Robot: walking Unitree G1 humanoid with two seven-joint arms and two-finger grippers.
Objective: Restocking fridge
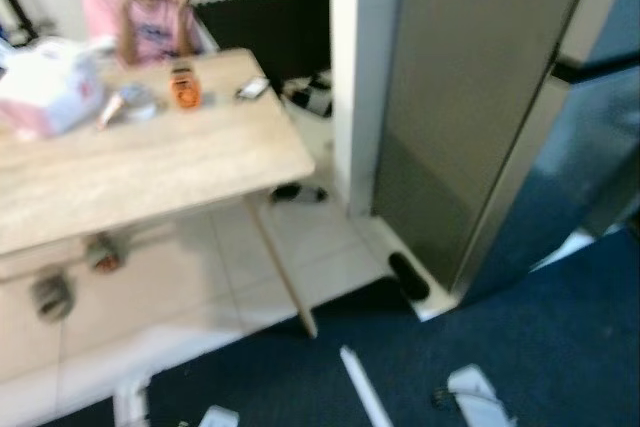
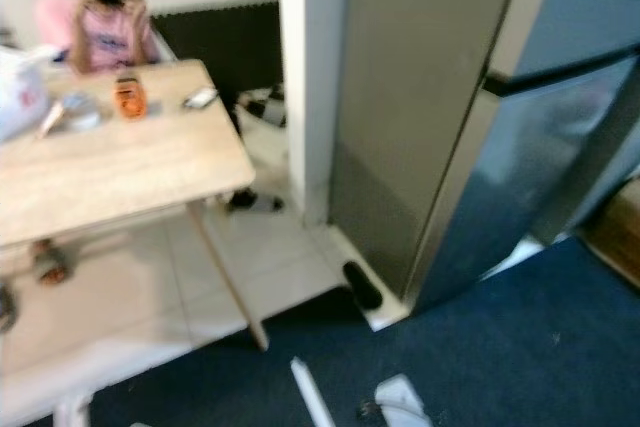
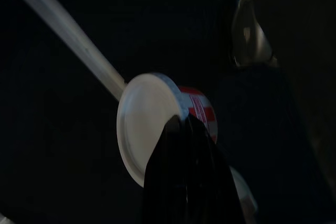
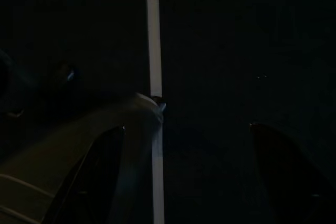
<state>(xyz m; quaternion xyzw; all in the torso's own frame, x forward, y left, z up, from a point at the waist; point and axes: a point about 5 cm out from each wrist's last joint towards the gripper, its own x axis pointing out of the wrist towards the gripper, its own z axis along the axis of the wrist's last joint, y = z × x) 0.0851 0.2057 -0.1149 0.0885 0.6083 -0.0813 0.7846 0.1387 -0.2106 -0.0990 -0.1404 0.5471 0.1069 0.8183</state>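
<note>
1. Step in hand, as a judgement: carrying stock toward the fridge (image 2: 480, 127). The head views were blurred, with the camera facing the gap between a wooden table (image 1: 150, 172) and the grey fridge side.
2. The left gripper (image 3: 186, 145) was clamped on a round container (image 3: 157, 124) with a white lid and a red-and-white striped side. It was held low over dark carpet (image 1: 560, 347), in shade.
3. The right gripper (image 4: 184, 140) had its two black fingers (image 4: 105, 156) spread apart with nothing between them; the arm hung idle over the dark floor and a white strip (image 4: 153, 51).
4. Fridge doors looked closed. Next move likely calls for stepping round to the front and using the free right gripper on the door, while the left keeps the container level.
5. More stock sat on the table: an orange jar (image 1: 184, 87), a white plastic bag (image 1: 50, 82), a phone-like item (image 1: 252, 88). A person (image 1: 145, 7) in pink sat behind the table.
6. Writing: red stripes on the container label, text too dark and blurred to read. Jar label was unreadable.
</note>
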